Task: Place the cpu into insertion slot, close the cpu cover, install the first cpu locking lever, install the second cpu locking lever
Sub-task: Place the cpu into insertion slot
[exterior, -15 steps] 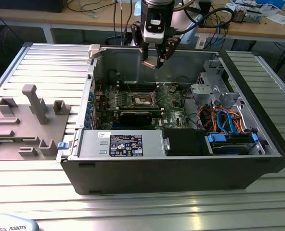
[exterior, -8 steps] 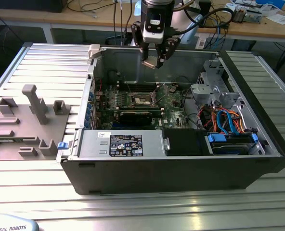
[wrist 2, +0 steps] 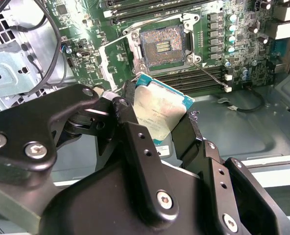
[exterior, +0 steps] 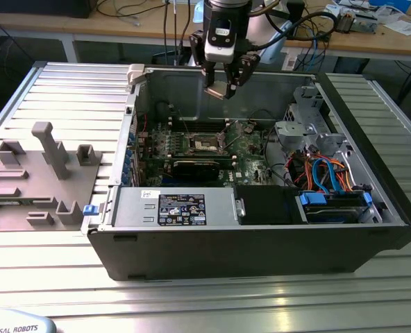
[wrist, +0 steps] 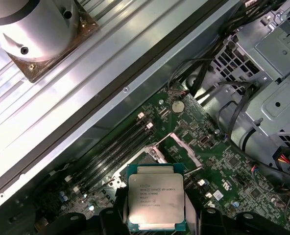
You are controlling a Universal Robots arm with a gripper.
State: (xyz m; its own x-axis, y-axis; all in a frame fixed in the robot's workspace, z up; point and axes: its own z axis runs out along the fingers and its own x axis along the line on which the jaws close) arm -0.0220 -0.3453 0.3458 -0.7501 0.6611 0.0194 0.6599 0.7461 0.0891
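The gripper, its fingers clamped on the chip, hangs high above the uncovered socket.

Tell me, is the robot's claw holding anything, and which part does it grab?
Yes. The claw holds the small silver chip, pinched by two opposite edges, with its flat top left bare.

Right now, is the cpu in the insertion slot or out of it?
Out. The gripper holds the cpu above the board; the insertion slot lies bare.
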